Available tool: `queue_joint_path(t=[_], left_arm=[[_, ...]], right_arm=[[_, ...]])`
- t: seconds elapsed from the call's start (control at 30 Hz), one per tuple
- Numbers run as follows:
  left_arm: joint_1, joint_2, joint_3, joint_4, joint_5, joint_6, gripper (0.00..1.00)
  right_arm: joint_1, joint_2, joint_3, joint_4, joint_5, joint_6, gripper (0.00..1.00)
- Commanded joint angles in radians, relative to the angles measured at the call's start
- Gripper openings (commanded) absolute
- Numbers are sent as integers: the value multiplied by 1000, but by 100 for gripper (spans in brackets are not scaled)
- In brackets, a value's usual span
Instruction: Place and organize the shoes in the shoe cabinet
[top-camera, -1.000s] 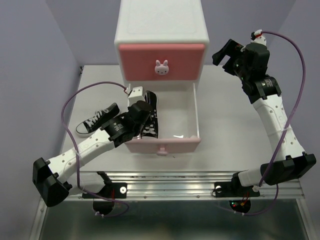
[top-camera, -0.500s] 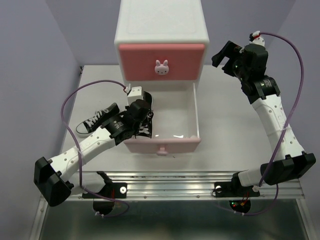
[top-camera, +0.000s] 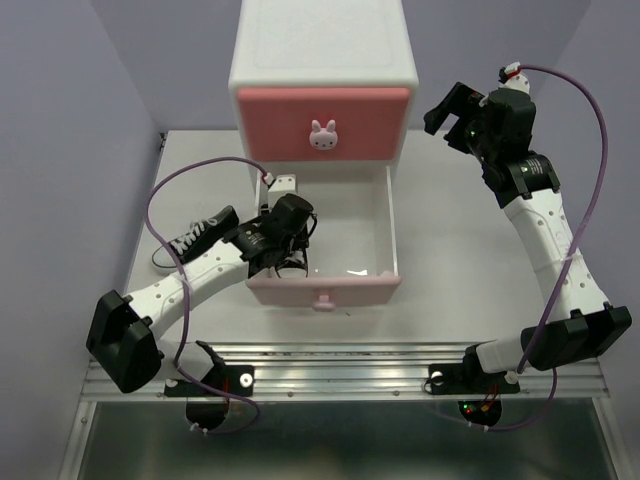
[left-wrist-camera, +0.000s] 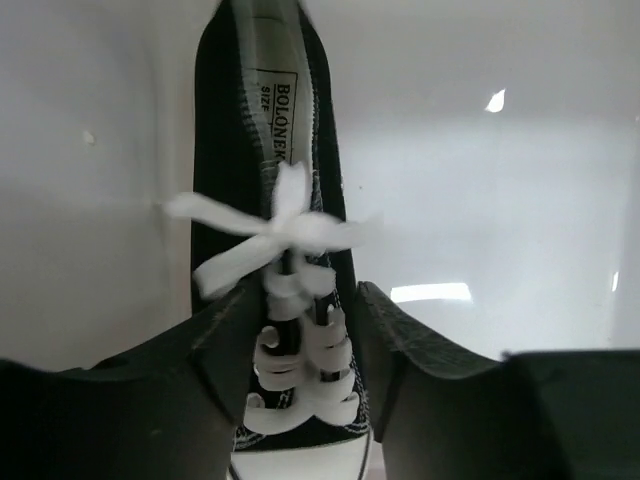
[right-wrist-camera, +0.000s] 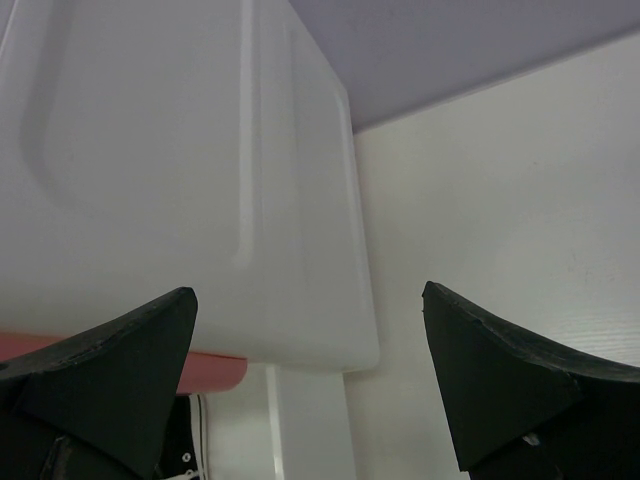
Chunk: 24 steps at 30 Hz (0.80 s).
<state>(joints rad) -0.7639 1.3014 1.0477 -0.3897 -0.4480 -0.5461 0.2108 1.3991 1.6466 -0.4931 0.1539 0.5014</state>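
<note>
The shoe cabinet (top-camera: 322, 60) stands at the back of the table, its upper drawer (top-camera: 322, 122) closed and its pale pink lower drawer (top-camera: 350, 240) pulled out. One black shoe (left-wrist-camera: 280, 230) with white laces lies on the drawer floor along its left wall. My left gripper (left-wrist-camera: 305, 300) is low over it, open, its fingers either side of the laced forepart. From above, that gripper (top-camera: 290, 250) hides most of the shoe. A second black shoe (top-camera: 195, 238) lies on the table left of the drawer. My right gripper (top-camera: 450, 110) hangs open beside the cabinet's right wall (right-wrist-camera: 200, 180), holding nothing.
The right half of the open drawer holds nothing. The drawer front (top-camera: 325, 290) with its knob faces the arms' bases. A purple cable (top-camera: 190, 175) loops over the left arm above the table shoe. A metal rail (top-camera: 350, 365) runs along the near edge.
My left gripper has lowered the black shoe into the drawer and parted its jaws around it; the left elbow has swung right. The right arm has not moved.
</note>
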Motion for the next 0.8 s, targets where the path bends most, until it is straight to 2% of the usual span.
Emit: queue_joint_path(t=[0.0,0.03,0.1,0.47,0.7,0.73,0.77], left_arm=[[8,4,67,-17,-9,37,58],[8,4,75,-21,-9,37,63],[8,-5,90,-43,-5,34,65],[8,-198,258,-149,46,11,67],[11,-342,304,-264,-62,-136,74],[12,-355,304,-282,-93,-168,92],[14,-367,301,-329,-163,-202,99]], right_arm=[[2,-22,12,45,21,-9,100],[2,-22,13,45,22,-11,100],[2,-23,16,44,24,-17,100],[2,-23,15,45,3,-26,100],[2,8,62,45,-16,-98,100],[2,8,62,45,-17,-110,100],[2,8,62,44,-17,-115,100]])
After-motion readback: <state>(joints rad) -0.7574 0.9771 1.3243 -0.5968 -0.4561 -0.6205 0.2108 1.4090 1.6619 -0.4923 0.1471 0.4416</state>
